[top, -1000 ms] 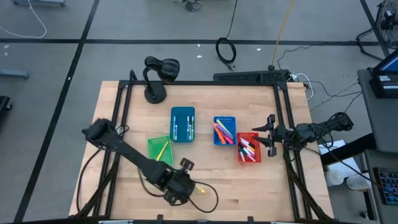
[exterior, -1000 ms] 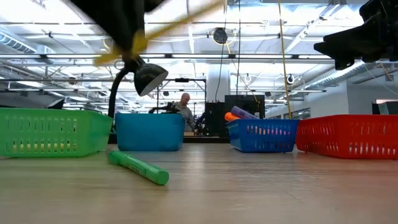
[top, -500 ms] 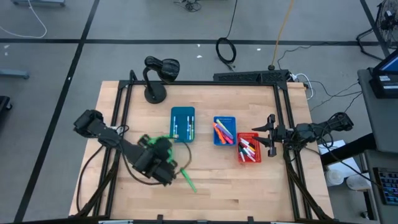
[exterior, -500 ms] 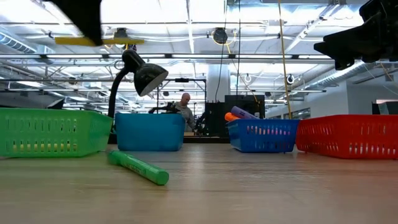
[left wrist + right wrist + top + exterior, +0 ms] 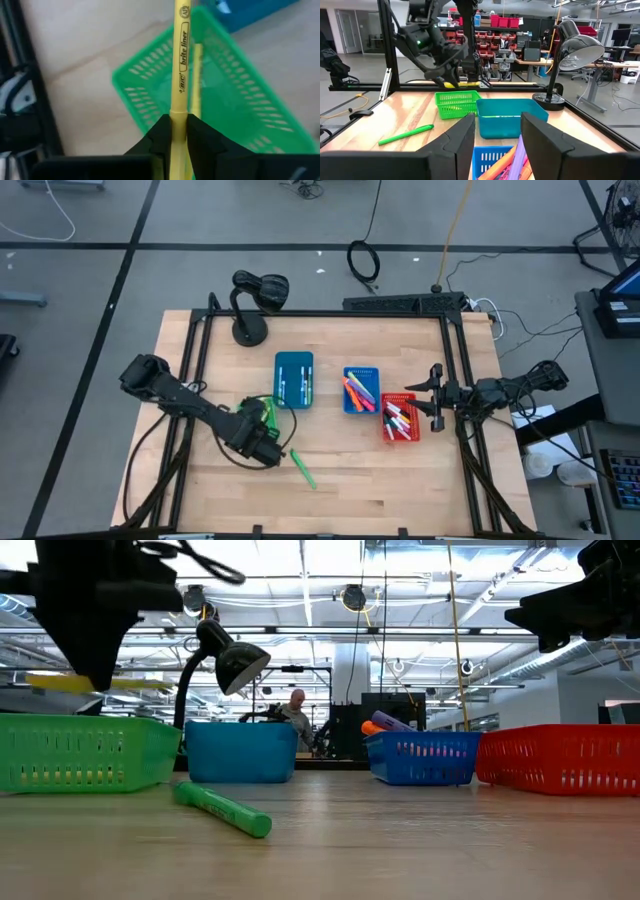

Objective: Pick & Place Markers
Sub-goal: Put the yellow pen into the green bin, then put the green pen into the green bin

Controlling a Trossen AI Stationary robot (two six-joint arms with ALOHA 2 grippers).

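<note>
Left hand (image 5: 262, 442) hangs above the green bin (image 5: 256, 418), its fingers (image 5: 161, 135) clamped on a yellow marker (image 5: 179, 75) that points out over the bin, where another yellow marker (image 5: 196, 80) lies inside. Right hand (image 5: 434, 397) waits over the red bin (image 5: 399, 418), fingers spread and holding nothing. On the wooden surface (image 5: 380, 480) beside the green bin lies a green marker (image 5: 302, 468).
</note>
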